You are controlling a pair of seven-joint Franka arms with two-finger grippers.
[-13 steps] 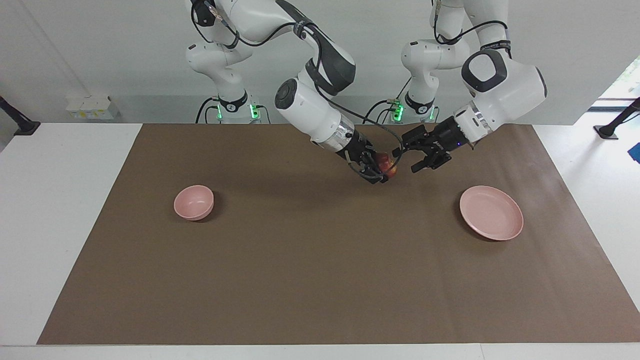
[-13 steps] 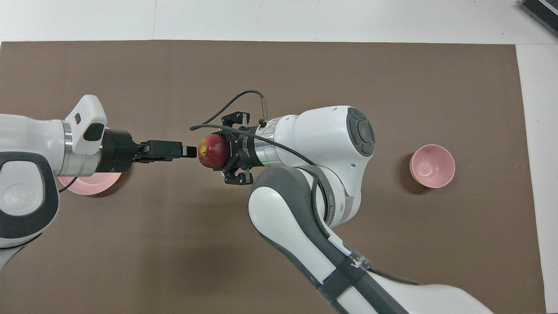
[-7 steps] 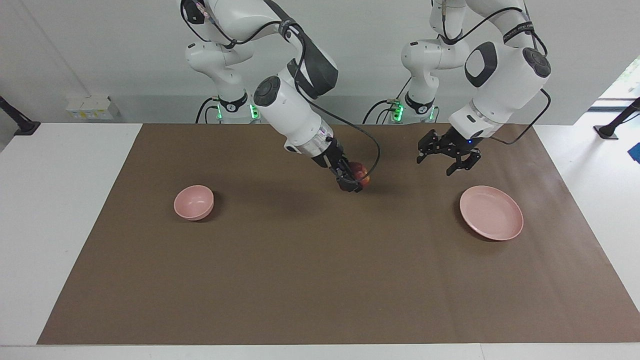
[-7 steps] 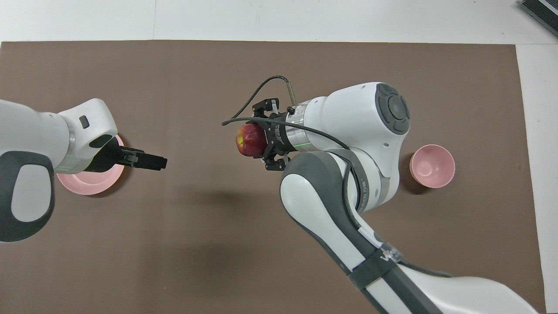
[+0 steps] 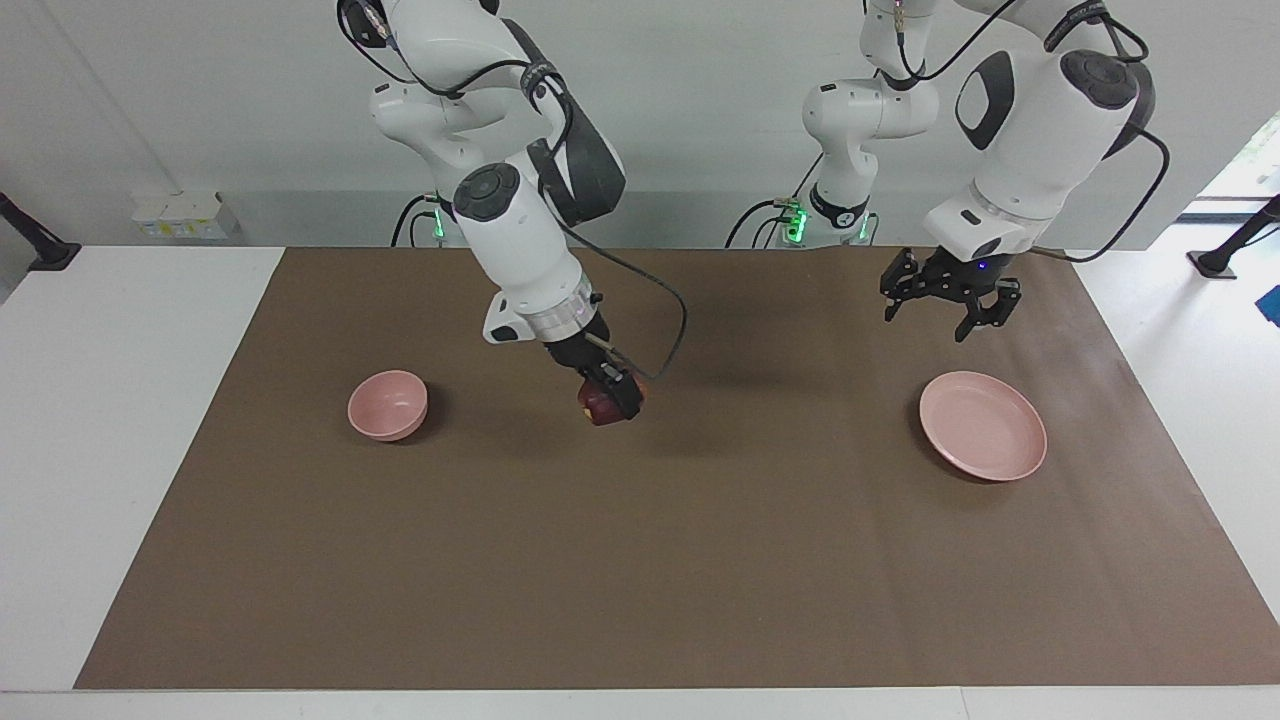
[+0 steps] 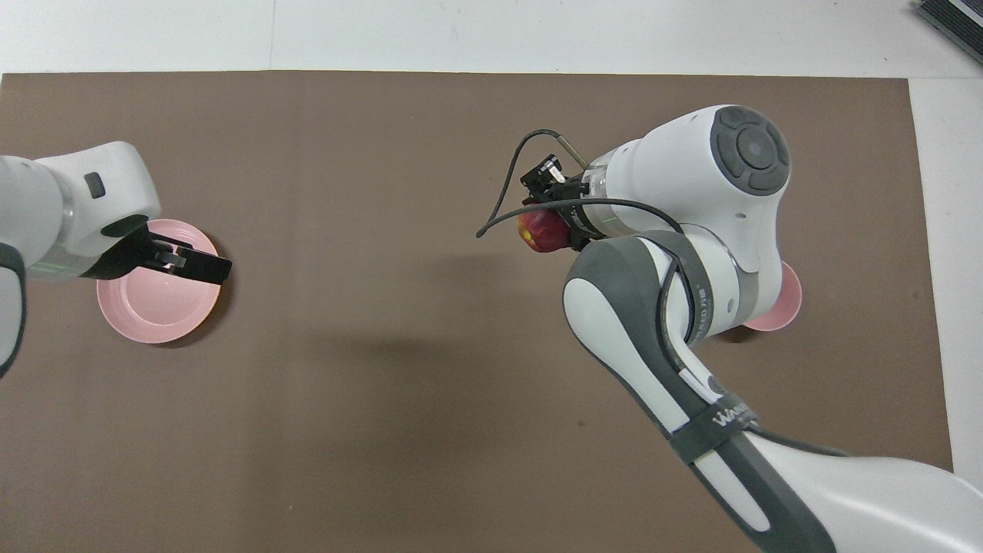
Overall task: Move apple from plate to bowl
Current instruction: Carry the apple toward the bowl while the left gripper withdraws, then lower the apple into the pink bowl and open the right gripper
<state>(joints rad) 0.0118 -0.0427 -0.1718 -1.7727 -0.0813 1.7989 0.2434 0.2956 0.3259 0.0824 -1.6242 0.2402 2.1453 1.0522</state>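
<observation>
My right gripper (image 5: 610,398) (image 6: 547,224) is shut on the dark red apple (image 5: 599,406) (image 6: 540,231) and holds it in the air over the brown mat, between the bowl and the plate, closer to the bowl. The small deep pink bowl (image 5: 388,404) sits toward the right arm's end; in the overhead view only its edge (image 6: 782,303) shows past the right arm. The wide pink plate (image 5: 983,424) (image 6: 157,293) lies bare toward the left arm's end. My left gripper (image 5: 948,306) (image 6: 201,265) is open and empty, raised over the plate.
A brown mat (image 5: 640,540) covers most of the white table (image 5: 120,400). A dark object (image 6: 952,19) lies at the table's corner farthest from the robots at the right arm's end.
The right gripper has carried the apple away from the left gripper toward the bowl and lower. The left gripper, open, has drawn back to over the plate.
</observation>
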